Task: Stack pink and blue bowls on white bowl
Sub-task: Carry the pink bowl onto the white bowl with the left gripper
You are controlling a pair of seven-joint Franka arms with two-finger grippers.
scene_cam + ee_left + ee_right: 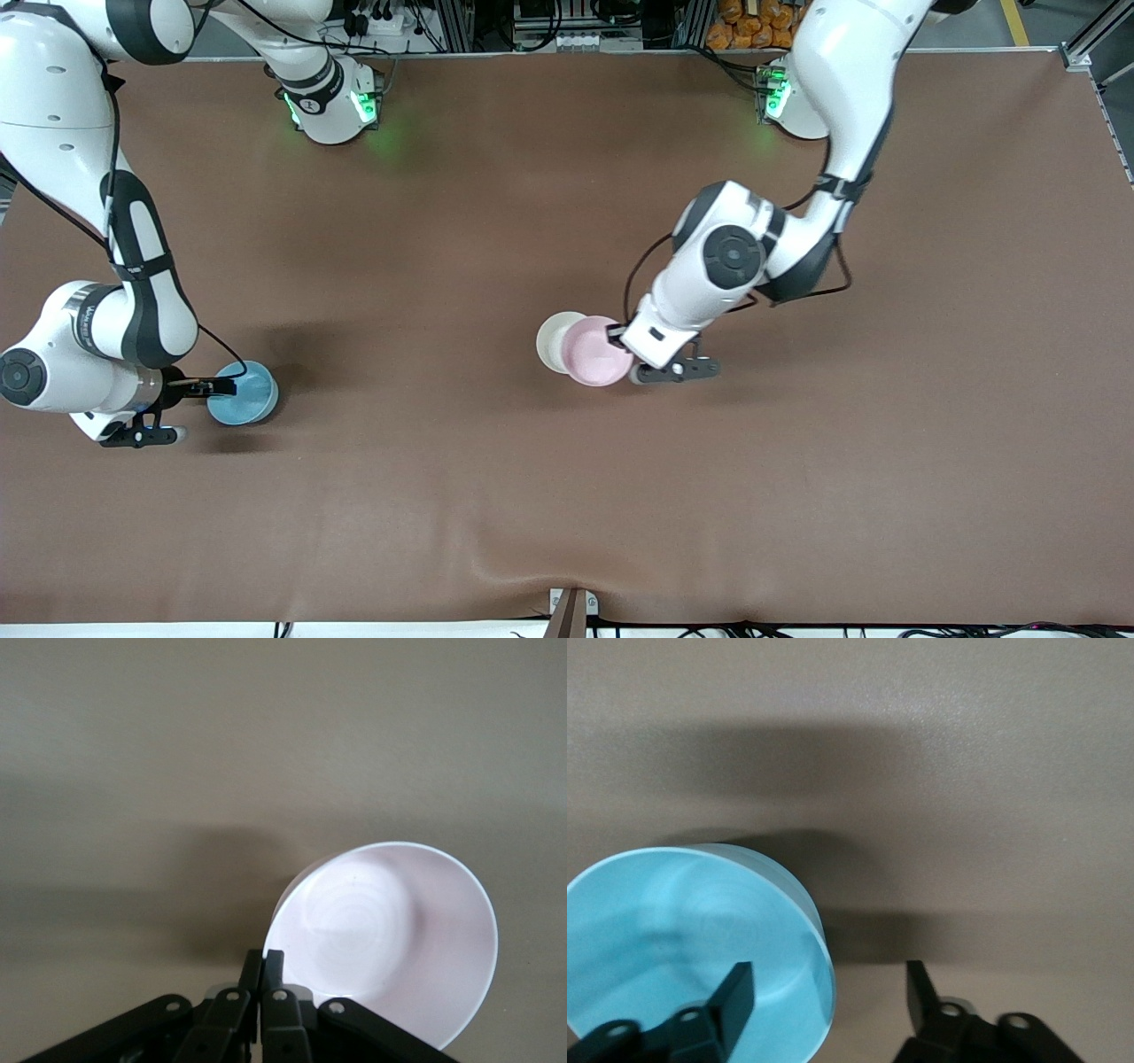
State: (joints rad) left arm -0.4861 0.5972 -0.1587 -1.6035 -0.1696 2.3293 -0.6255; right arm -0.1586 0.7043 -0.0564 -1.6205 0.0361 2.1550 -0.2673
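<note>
Pale pink round plastic bowl [595, 352]: held by its rim in the closed fingers of the left gripper [617, 335], partly over the white round plastic bowl [555, 339] at mid-desk. Advice: centre it, then lower level before release.

Sky-blue round plastic bowl [244, 392]: toward the right arm's end; right gripper [221, 387] fingers open astride its rim.

Count: three bowls, two grippers, one brown desk [567, 496].

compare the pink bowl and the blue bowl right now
The pink bowl is pinched by the shut left gripper and overlaps the white bowl. The blue bowl sits alone near the right arm's end, the open right gripper straddling its rim. Both look alike in size and shape.
</note>
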